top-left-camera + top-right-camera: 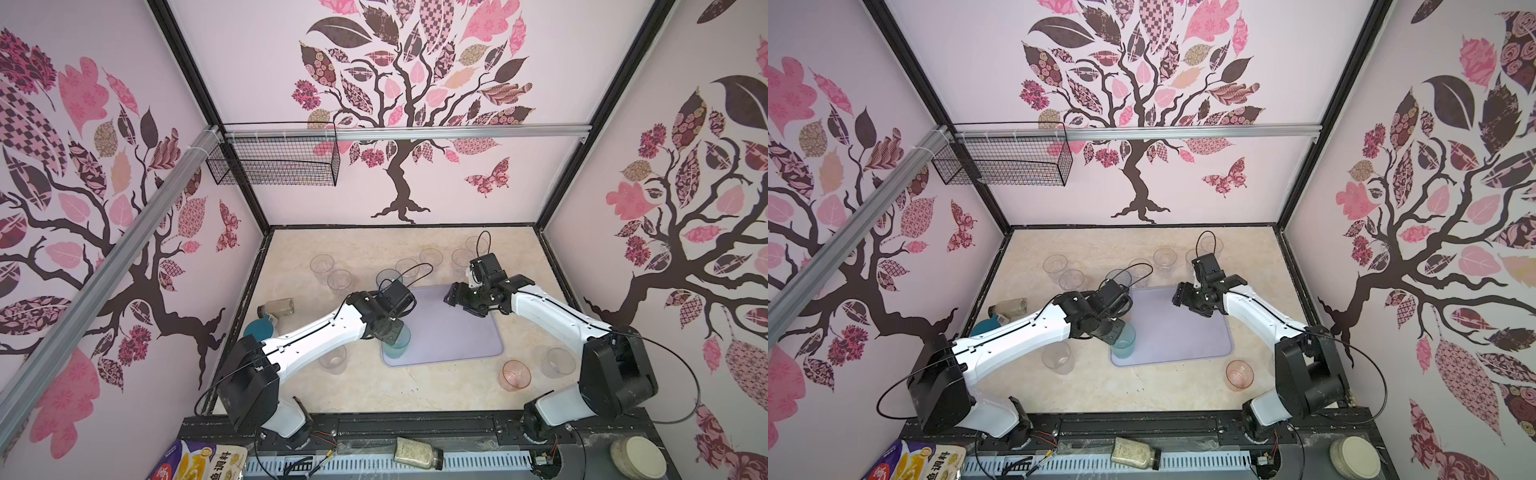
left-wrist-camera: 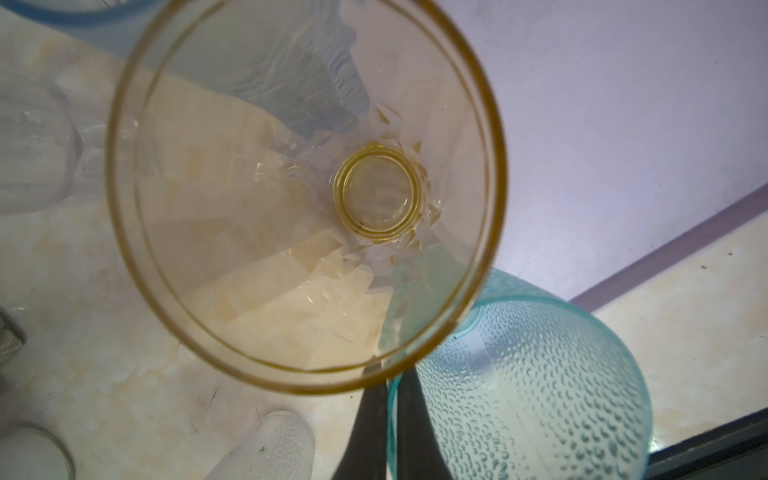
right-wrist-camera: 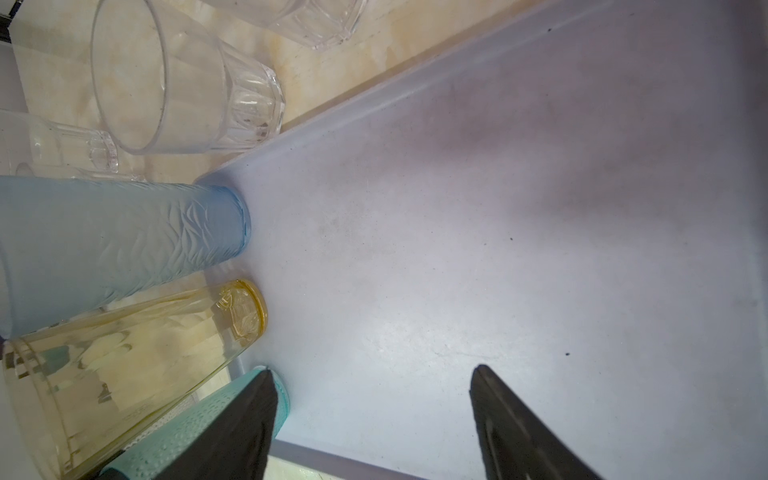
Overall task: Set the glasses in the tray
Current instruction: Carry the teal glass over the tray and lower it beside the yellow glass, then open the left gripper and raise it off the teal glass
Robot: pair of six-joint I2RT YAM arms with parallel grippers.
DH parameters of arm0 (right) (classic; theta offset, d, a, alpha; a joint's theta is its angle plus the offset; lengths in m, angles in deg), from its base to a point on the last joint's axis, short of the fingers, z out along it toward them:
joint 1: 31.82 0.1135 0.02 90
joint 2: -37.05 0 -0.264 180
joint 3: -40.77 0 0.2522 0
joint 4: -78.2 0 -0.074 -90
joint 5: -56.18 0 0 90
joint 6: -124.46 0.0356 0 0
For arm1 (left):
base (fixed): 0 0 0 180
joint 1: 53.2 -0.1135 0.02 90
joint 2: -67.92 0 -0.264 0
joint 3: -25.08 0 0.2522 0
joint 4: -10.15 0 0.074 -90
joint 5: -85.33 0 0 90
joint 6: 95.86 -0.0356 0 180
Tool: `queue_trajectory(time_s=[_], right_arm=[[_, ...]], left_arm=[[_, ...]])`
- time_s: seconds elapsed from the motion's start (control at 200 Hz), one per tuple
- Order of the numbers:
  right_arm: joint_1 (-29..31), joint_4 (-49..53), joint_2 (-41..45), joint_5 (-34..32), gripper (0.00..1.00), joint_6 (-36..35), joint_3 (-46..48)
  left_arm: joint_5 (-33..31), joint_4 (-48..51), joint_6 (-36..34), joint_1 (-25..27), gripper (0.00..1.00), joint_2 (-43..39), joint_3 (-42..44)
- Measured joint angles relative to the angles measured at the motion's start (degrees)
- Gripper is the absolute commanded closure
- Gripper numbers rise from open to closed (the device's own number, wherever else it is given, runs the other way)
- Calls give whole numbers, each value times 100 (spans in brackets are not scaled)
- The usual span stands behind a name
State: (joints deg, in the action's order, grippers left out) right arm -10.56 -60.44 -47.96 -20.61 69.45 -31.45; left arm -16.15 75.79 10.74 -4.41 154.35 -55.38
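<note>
The pale lavender tray (image 1: 457, 332) (image 1: 1183, 332) lies mid-table. My left gripper (image 1: 390, 329) (image 2: 390, 374) is shut on the rim of the dimpled teal glass (image 1: 397, 345) (image 1: 1124, 344) (image 2: 540, 395), which stands upright at the tray's near left corner. Beside it in the tray stand the amber glass (image 2: 307, 199) (image 3: 137, 353) and the blue-grey glass (image 1: 388, 277) (image 3: 116, 241). In both top views my left wrist hides the amber one. My right gripper (image 1: 451, 296) (image 3: 374, 370) hangs open over the tray (image 3: 498, 208), holding nothing.
Several clear glasses (image 1: 340, 280) stand behind the tray, one more (image 1: 332, 357) left of it. A pink glass (image 1: 516, 374) and a clear one (image 1: 559, 361) stand at the near right. A capped bottle (image 1: 276, 307) and a teal-lidded jar (image 1: 257, 328) lie at the left.
</note>
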Motion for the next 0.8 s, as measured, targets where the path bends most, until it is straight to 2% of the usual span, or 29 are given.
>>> queue_trajectory(time_s=[0.435, 0.63, 0.8], right_arm=[[7, -72, 0, -42, 24, 15, 31], [7, -116, 0, -214, 24, 13, 92], [4, 4, 0, -520, 23, -118, -33]], left_arm=[[66, 15, -22, -149, 78, -63, -2], [245, 74, -70, -205, 72, -525, -28], [415, 166, -299, -459, 63, -894, -308]])
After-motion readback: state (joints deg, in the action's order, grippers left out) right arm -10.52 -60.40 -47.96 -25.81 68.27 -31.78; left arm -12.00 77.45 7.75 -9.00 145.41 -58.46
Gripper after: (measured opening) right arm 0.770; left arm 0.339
